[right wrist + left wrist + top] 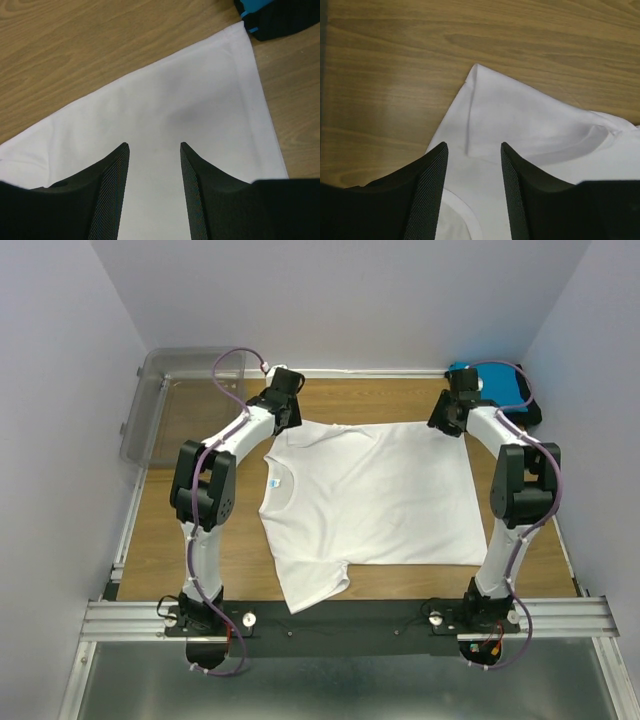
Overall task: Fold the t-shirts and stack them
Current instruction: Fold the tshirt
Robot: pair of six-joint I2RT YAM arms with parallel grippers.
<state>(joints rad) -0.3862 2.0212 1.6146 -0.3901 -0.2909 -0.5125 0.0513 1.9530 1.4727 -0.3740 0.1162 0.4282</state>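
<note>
A white t-shirt (380,495) lies spread flat on the wooden table, its neck with the small blue label (276,483) to the left. My left gripper (289,423) hovers open over the far sleeve (520,120), jaws apart with white cloth below them (472,150). Open as well, my right gripper (449,424) stands over the shirt's far right hem corner (240,45), its jaws apart above flat cloth (152,150). A bright blue t-shirt (490,380) and a black one (527,416) lie folded in a stack at the back right corner, also seen as blue (248,6) and black (282,20) in the right wrist view.
A clear plastic bin (175,400) stands at the back left against the wall. Walls close in the table on the left, back and right. The near sleeve (315,585) hangs toward the table's front rail (340,615).
</note>
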